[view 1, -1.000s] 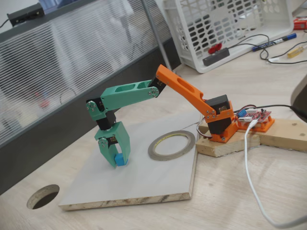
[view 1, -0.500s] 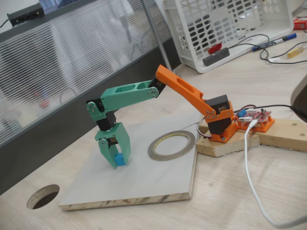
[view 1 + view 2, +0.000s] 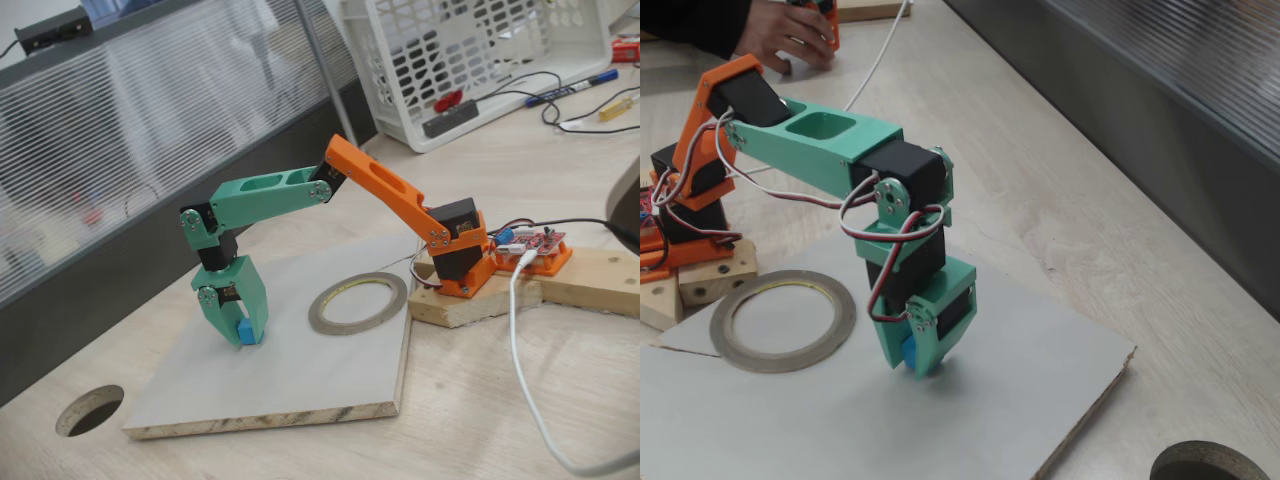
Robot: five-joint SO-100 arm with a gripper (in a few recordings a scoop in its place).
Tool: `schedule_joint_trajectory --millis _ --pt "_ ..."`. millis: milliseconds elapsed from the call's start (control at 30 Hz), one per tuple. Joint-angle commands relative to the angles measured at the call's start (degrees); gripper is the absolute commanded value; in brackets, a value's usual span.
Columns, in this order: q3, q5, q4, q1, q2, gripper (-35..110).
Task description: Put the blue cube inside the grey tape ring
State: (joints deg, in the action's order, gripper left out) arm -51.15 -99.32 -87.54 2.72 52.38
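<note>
The teal plastic claw points straight down, its two fingers pinching the small sky-blue matte cube at their tips, low over the pale grey board, seemingly ready to lift. A cube has no long axis; its faces look level. The flat grey tape ring lies on the board, near the claw but apart, toward the orange arm base on the worktop.

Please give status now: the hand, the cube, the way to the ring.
Hand down on the board, closed around the blue cube. Cube at board level, apart from the grey tape ring. Bare board between them, nothing in the way.
</note>
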Motion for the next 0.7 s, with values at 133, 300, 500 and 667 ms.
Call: schedule_joint_trajectory --millis 133,300,500,667 --pt "-0.18 -0.26 0.09 0.79 3.08 4" --pt "-8.7 -0.26 0.53 0.97 14.68 4" --pt "-24.61 -0.26 0.53 1.05 30.94 4" --pt "-29.53 -0.18 0.53 1.32 35.24 4"
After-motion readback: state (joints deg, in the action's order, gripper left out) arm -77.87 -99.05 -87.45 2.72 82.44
